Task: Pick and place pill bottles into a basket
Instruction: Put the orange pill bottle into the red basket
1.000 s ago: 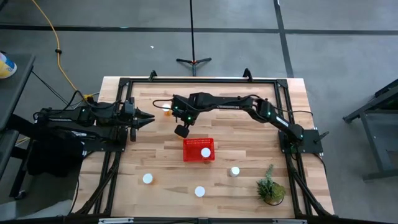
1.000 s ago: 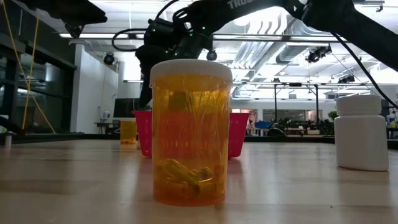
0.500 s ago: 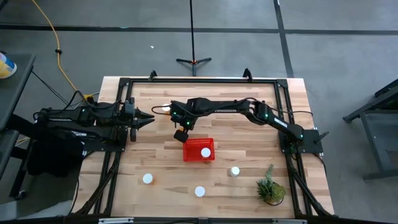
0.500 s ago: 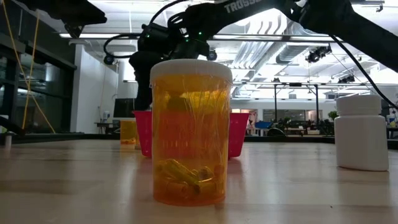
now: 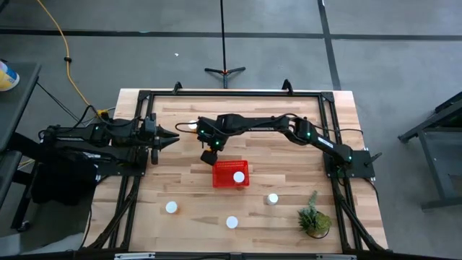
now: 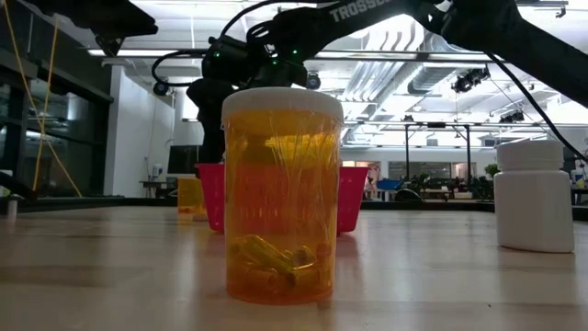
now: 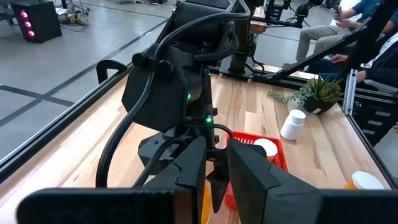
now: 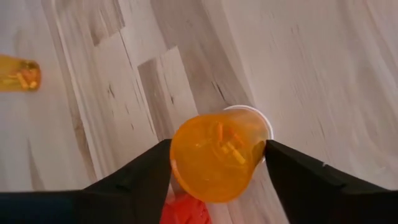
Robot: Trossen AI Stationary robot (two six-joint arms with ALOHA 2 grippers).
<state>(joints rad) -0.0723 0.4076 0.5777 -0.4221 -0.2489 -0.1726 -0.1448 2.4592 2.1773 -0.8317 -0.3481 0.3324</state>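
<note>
Nearest, a pill bottle with pills [image 6: 281, 198] is standing on the wooden table [image 5: 289, 155], its body clear orange under a white cap, and no label can be read on it. To the near left another white-capped bottle [image 5: 171, 208] is standing alone. To the right an all-white bottle [image 6: 533, 195] is sitting plain, without print, and the green plant [image 5: 314, 217] is standing at the near right corner. Behind them the red basket [image 5: 220, 173] is holding one capped bottle [image 5: 238, 177]. Just beyond the basket's far left corner the right gripper [image 8: 217, 158] is clamping its fingers [image 8: 134, 180] on both sides of the gripped bottle [image 8: 214, 152], whose orange base is facing the wrist camera. White letters reading "TROSS" are showing on the right arm [image 6: 354, 11]. Farther left a far orange bottle [image 5: 193, 128] is standing apart. At the table's left edge the left gripper [image 5: 173, 136] is waiting with fingers partly open.
</note>
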